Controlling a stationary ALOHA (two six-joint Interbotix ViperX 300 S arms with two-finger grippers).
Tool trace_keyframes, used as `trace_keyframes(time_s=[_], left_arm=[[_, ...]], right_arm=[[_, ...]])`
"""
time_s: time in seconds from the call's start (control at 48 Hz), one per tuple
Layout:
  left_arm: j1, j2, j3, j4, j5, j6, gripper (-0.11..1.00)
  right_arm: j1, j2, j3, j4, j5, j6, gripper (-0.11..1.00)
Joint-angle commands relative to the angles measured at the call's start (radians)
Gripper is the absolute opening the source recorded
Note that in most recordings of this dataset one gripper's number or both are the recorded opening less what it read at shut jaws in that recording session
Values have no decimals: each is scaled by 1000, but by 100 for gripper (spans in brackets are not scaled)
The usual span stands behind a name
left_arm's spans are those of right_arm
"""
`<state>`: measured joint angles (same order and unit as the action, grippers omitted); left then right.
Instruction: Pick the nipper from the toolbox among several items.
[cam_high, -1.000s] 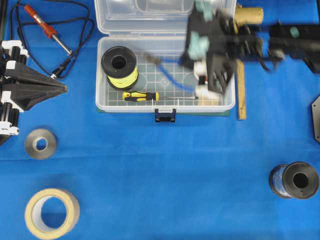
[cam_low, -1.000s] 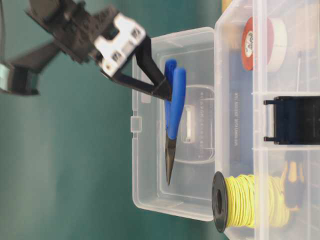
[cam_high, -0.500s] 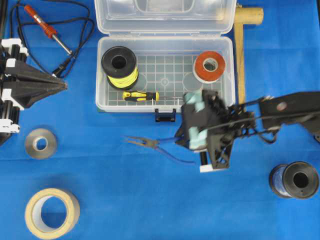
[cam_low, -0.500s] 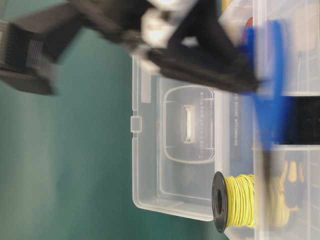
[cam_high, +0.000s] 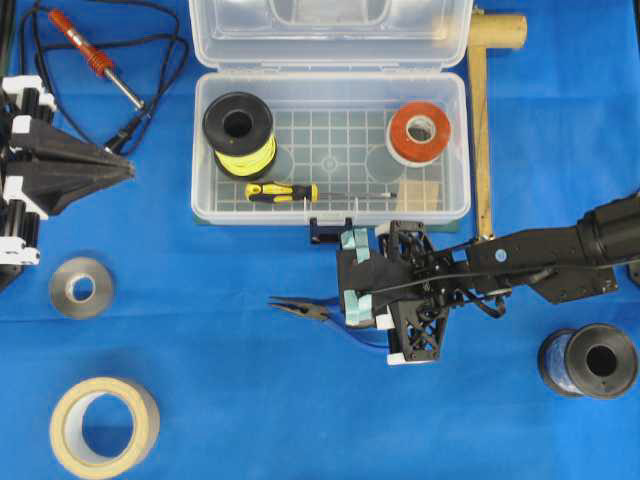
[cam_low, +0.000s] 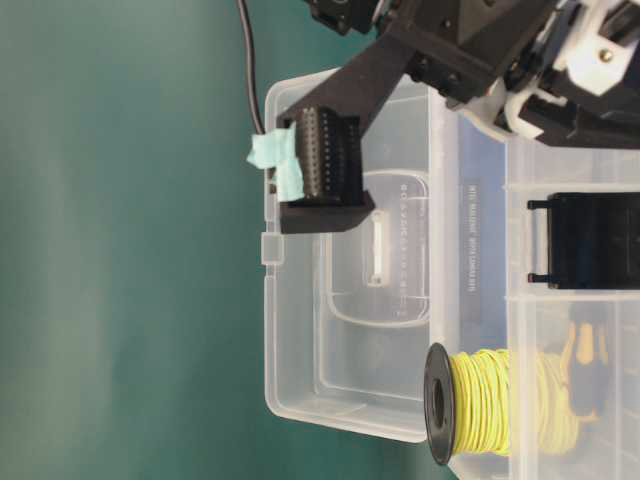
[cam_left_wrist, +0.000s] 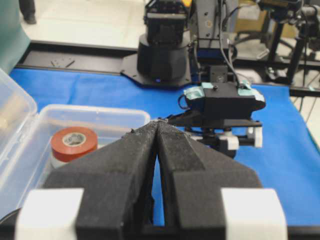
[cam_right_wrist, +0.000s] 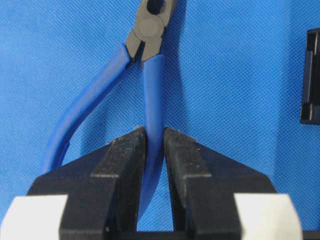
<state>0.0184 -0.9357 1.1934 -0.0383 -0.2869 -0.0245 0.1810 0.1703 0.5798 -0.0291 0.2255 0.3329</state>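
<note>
The nipper (cam_high: 303, 308) has thin dark jaws pointing left and blue handles, and lies outside the toolbox (cam_high: 458, 205), over the blue cloth in front of its latch. My right gripper (cam_high: 362, 318) is shut on one blue handle of the nipper (cam_right_wrist: 152, 90); in the right wrist view the fingers (cam_right_wrist: 127, 150) clamp that handle and the other handle bows out left. I cannot tell whether the nipper touches the cloth. The open toolbox holds a yellow wire spool (cam_high: 239, 135), a yellow-black screwdriver (cam_high: 283, 192), a red tape roll (cam_high: 418, 132) and a tan block (cam_high: 421, 193). My left gripper (cam_high: 125, 172) is shut and empty at the far left.
A red soldering iron (cam_high: 92, 55) with black cable lies back left. A grey tape roll (cam_high: 80, 288) and a tan tape roll (cam_high: 103, 425) sit front left. A black spool (cam_high: 590, 360) sits front right. A wooden mallet (cam_high: 483, 120) lies right of the toolbox.
My right gripper has carried the nipper from above the toolbox out to the cloth in front of it, and has come lower. The left arm has not moved.
</note>
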Motion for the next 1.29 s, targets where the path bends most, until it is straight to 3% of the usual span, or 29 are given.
trace_keyframes(time_s=[0.0,0.125,0.333,0.396,0.5,0.709,1.042,1.271], left_arm=[[3,3,-9,-2,0,0,0],[3,3,-8,-2,11,0,0],[3,-8,-9,-2,23,0,0],[3,-12,-9,-2,23,0,0],[3,-21,-9,-2,25,0,0],[3,-26,-9,-2,31,-2,0],[3,-28,-6,-2,31,-2,0],[5,-25,-3,-2,29,-2,0]], right_arm=[[-6,-18,-17,2,6,3,13],[-15,-38,-28,2,49,3,15],[-15,-173,-31,-20,109,-12,73],[-15,-233,-25,-32,130,-12,83],[-17,-357,-3,-71,172,-11,77],[-23,-609,110,-144,193,2,79],[-63,-1085,417,-152,123,2,79],[-114,-1236,558,-150,84,2,79]])
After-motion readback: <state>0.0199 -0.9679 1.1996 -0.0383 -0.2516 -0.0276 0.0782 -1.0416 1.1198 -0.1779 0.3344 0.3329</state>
